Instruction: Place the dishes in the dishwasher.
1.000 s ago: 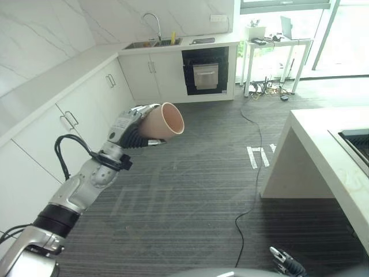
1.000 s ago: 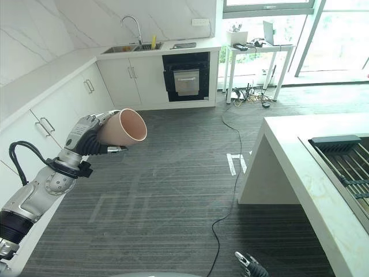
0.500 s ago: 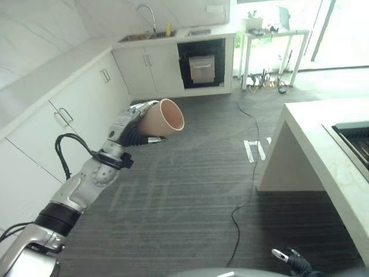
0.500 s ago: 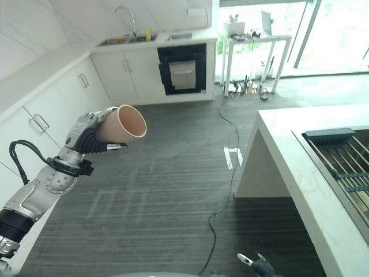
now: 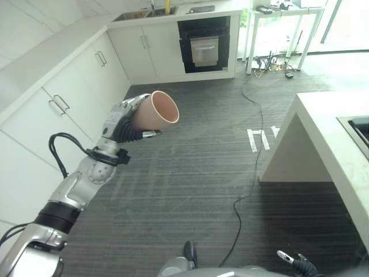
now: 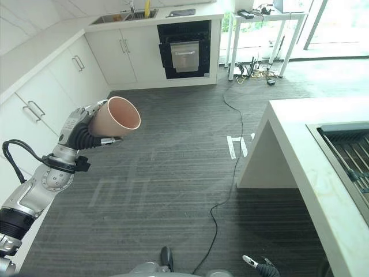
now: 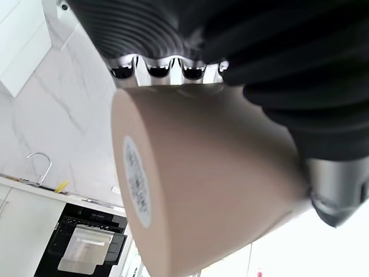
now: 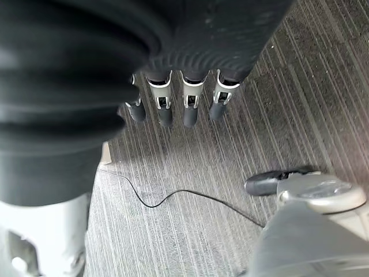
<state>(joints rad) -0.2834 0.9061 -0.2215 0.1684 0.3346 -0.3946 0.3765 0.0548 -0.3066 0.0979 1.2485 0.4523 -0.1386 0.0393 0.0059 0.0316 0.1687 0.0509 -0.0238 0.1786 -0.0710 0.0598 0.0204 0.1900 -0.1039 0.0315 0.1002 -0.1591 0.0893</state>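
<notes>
- Left eye view: the left hand (image 5: pixel 120 123) holds a tan cup (image 5: pixel 154 110) on its side, mouth turned toward the open floor (image 5: pixel 190 173), fingers wrapped round the cup's wall. The cup hangs high above the floor with nothing beneath it; a slackened hold would likely mean a long drop onto a hard surface.
- Right eye view: the white tabletop (image 6: pixel 300 150) stands well apart on the robot's right, with a dark rack (image 6: pixel 346 153) sunk into it. Carrying the cup across risks clipping the tabletop's corner, since the cup's mouth sticks out beyond the hand.
- Left wrist view: the fingers (image 7: pixel 157 70) press the cup's wall from one side and the thumb from the other. The wall is smooth and tapered, so the cup may slide out toward its narrow base.
- Right wrist view: the right hand (image 8: pixel 179 92) hangs low over the floor, fingers relaxed and empty. A cable (image 8: pixel 173 196) lies on the floor beneath it and could snag a step.
</notes>
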